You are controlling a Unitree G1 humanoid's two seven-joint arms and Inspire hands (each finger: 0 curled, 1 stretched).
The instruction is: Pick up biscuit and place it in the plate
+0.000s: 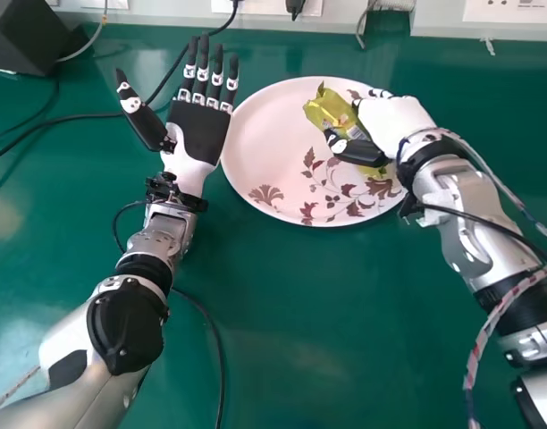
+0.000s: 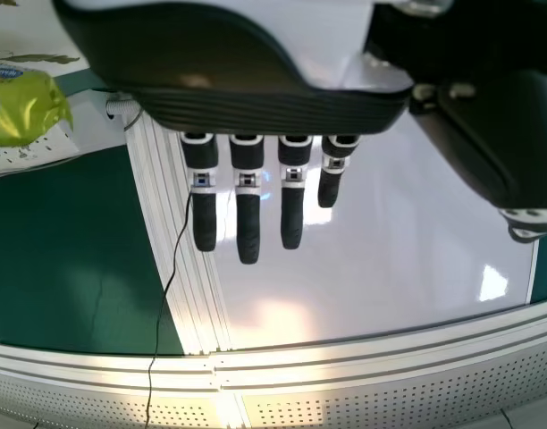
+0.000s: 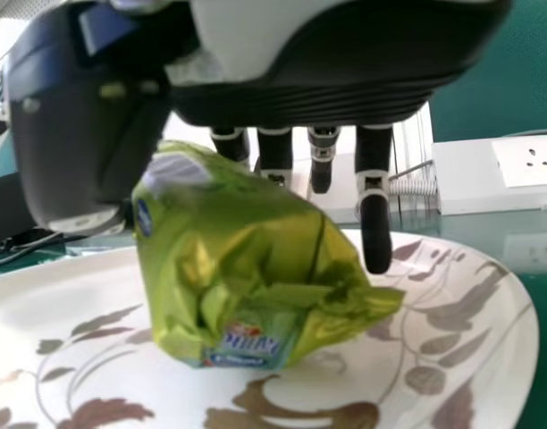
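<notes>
Head view: your right hand pinches the biscuit over the patterned plate; your left hand, fingers straight and spread, is beside it. Green table around, white socket strip beyond.

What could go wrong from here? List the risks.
The biscuit packet is pinched by the right hand over the plate; its loose, crinkled wrapper might catch on the thumb and get dragged at release. The hand also reaches across the plate's right rim, so lowering it further could press the rim and tip or shift the plate.
</notes>
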